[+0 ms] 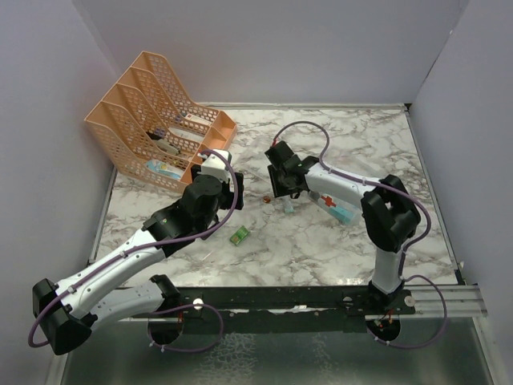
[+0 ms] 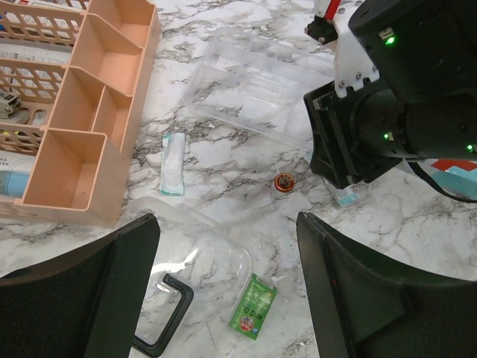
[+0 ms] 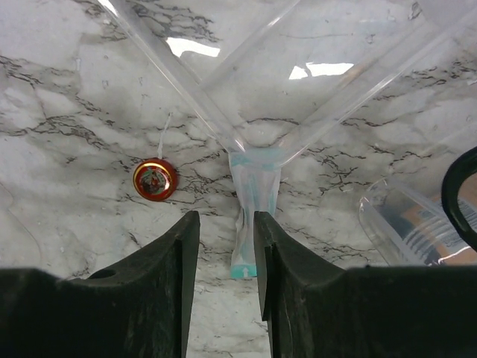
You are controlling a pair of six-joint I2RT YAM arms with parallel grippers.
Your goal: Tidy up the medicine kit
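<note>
Narrowly parted, the right gripper (image 3: 226, 224) straddles a teal-edged packet (image 3: 253, 186); the left gripper (image 2: 226, 224) gapes wide.

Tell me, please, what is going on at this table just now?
Two robot arms are sorting out a medicine kit, which lies under the right arm. The right gripper is low over the marble table, its fingers either side of a small teal-edged packet but not yet clamped on it. The left gripper hangs open and empty above a green sachet and a clear lid with a black handle. A small red tin lies loose nearby.
</note>
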